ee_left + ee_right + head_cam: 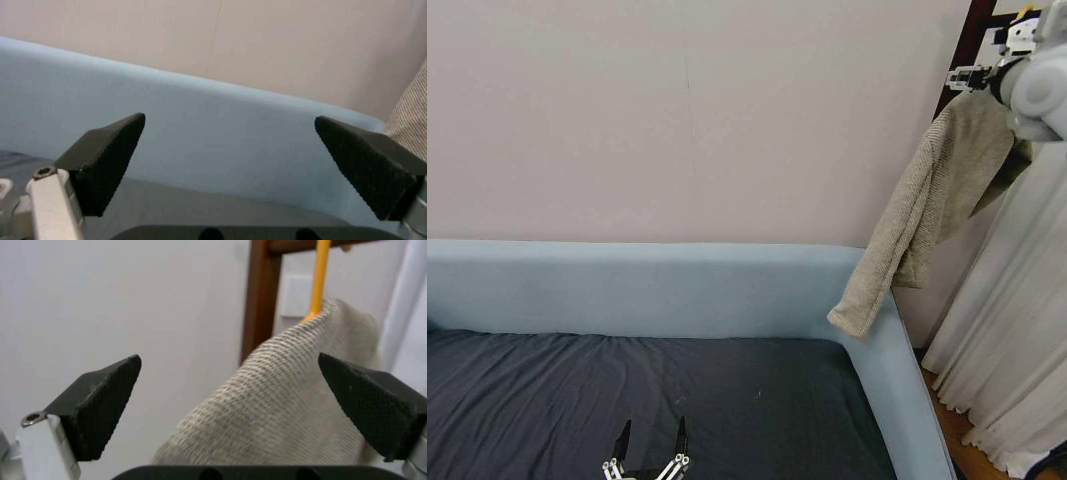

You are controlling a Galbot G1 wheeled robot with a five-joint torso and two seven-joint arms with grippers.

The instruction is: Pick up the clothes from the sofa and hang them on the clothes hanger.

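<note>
My right gripper [228, 360] is up at 1 o'clock in the head view, fingers spread wide and gripping nothing, facing the beige knitted garment [927, 215]. The garment hangs from an orange hanger [319, 280], its lower end at the back corner of the light-blue sofa [677, 290]. My left gripper [653, 425] hovers at 6 o'clock over the dark seat cushion [527, 400], fingers open.

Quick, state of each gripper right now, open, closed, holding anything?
Left gripper: jaws open, empty, low over the sofa.
Right gripper: jaws open, empty, high beside the beige garment on the orange hanger.
</note>
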